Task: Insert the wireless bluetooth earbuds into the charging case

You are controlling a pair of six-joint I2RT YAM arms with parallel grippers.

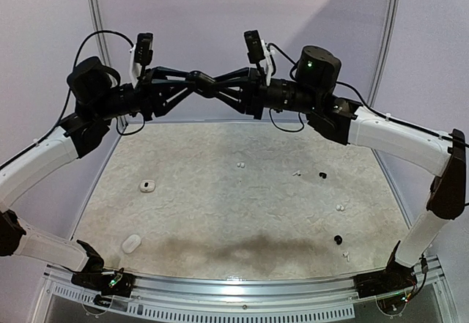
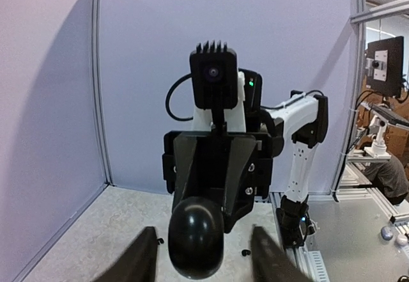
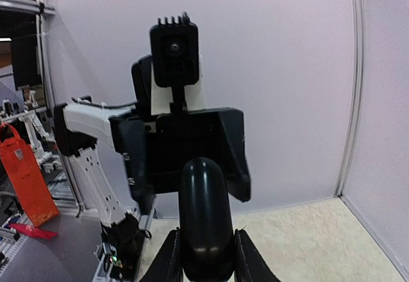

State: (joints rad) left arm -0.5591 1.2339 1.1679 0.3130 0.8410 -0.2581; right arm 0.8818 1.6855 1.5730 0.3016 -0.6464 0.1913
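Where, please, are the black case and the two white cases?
black case (image 2: pixel 195 234), left wrist view, rounded front.
farther white case (image 1: pixel 148 186), top view, its middle.
nearer white case (image 1: pixel 131 243), top view, its middle.

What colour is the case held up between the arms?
Black case, best in right wrist view.

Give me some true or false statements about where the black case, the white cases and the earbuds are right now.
1. The black charging case lies on the table. False: it is held in the air between the arms.
2. The right jaws grip it. True.
3. The left jaws clamp it too. False: they stand apart from it.
4. Two white cases lie on the table's left part. True.
5. Loose earbuds lie on the table's right part. True.
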